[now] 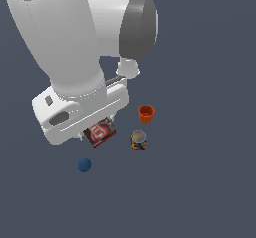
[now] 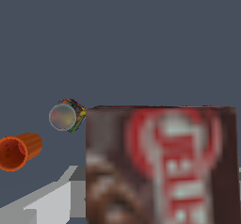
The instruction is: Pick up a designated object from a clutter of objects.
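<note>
The designated object, a flat dark-brown box [image 1: 101, 133] with a red-and-white label, sits right under my hand and is partly covered by it. In the wrist view the box [image 2: 160, 166] fills the near part of the picture, very close. My gripper [image 1: 97, 129] straddles it. One light-grey finger [image 2: 52, 197] lies against the box's side with no gap showing; the other finger just shows on the box's opposite side. The rest of the clutter lies apart from it.
An orange cup [image 1: 146, 113] [image 2: 19, 151] and a multicoloured can with a grey top [image 1: 138, 139] [image 2: 67, 116] are to the exterior view's right of the box. A blue ball [image 1: 84, 165] lies below the hand in the exterior view. The floor is plain dark grey.
</note>
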Robot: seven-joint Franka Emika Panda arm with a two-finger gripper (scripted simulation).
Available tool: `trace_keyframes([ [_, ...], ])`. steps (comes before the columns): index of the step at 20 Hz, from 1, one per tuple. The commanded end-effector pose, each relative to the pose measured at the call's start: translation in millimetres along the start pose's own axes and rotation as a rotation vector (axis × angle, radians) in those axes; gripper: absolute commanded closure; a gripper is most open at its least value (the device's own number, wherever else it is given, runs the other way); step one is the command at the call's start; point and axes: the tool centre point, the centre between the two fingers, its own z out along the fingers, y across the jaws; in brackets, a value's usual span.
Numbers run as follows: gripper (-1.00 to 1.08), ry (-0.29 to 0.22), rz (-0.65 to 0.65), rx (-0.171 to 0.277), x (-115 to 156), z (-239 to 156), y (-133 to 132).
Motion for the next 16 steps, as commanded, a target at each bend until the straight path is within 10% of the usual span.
trace_keyframes([
  [1, 1.08, -0.001, 0.000, 0.001, 4.0, -18.6, 0.6],
  [16, 1.08, -0.002, 0.001, 0.001, 14.8, -58.9, 4.6],
])
